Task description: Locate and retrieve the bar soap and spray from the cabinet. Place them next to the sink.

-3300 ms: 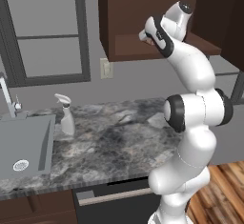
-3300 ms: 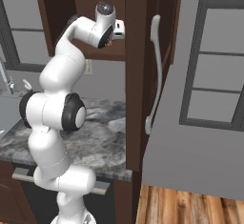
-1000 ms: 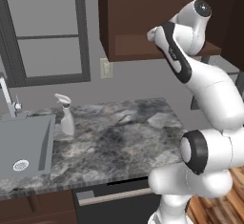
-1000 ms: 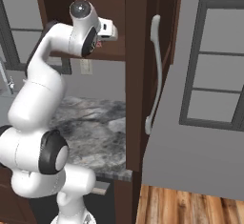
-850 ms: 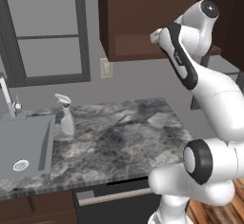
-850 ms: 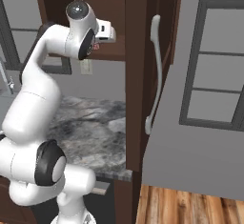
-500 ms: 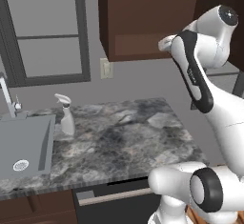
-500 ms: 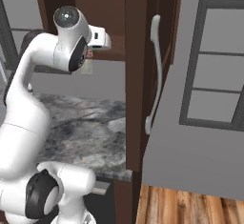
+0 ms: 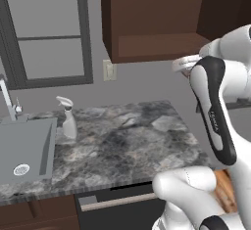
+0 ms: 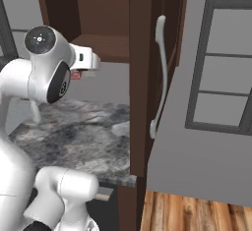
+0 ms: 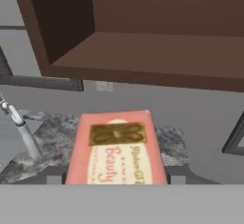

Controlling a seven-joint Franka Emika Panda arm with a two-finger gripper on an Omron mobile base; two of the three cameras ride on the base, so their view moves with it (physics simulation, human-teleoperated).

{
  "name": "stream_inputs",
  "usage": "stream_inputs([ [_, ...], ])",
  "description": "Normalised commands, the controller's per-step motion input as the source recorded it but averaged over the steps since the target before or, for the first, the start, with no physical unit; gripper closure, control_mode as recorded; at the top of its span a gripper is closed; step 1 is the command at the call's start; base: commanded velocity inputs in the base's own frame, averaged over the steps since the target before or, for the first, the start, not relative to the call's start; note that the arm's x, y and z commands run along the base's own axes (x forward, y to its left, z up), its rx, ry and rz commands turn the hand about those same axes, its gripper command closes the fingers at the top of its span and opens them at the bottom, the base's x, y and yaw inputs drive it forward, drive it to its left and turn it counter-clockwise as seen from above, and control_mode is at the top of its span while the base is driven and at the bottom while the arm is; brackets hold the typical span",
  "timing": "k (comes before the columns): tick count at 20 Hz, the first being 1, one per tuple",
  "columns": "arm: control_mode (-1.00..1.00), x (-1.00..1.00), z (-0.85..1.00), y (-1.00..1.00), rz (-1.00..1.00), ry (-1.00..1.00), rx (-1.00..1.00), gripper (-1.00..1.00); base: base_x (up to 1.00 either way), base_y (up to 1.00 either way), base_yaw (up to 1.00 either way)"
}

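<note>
Since a second ago the arm has swung further out toward the right of the left base view, its upper links sinking lower and closer to the cameras, while everything on the counter sits where it was. So the bar soap is clamped between the two fingers, which close on its left and right long edges, one dark fingertip poking out each side in the hand view. It lies flat, label face up, long axis running straight away from the hand toward the cabinet, near end cut off by the bottom of that view. In the right base view the gripper shows just a sliver of the reddish soap under the white hand, held up at about the level of the cabinet's open shelf and just in front of it. The arm is bent sharply, elbow high, wrist level and aimed toward the wall. Further out, the spray stands upright on the grey marbled counter, right beside the sink, nozzle pointing toward the basin, with the faucet behind it.
</note>
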Motion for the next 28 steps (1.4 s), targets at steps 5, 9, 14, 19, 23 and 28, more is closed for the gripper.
stream_inputs([
  [5,-1.0,-0.75,-0.23,0.27,0.02,0.01,0.0,1.0,0.0,0.0,0.0],
  [9,-1.0,-0.62,-0.38,0.37,0.03,0.0,0.0,1.0,0.0,0.0,0.0],
  [14,-1.0,-0.44,-0.5,0.46,0.07,0.05,0.0,1.0,0.0,0.0,0.0],
  [19,-1.0,-0.26,-0.59,0.47,0.14,0.08,0.02,1.0,0.0,0.0,0.0],
  [23,-1.0,-0.01,-0.56,0.32,0.19,0.08,0.06,1.0,0.0,0.0,0.0],
  [28,-1.0,0.33,-0.46,0.31,0.12,0.01,0.0,1.0,0.0,0.0,0.0],
])
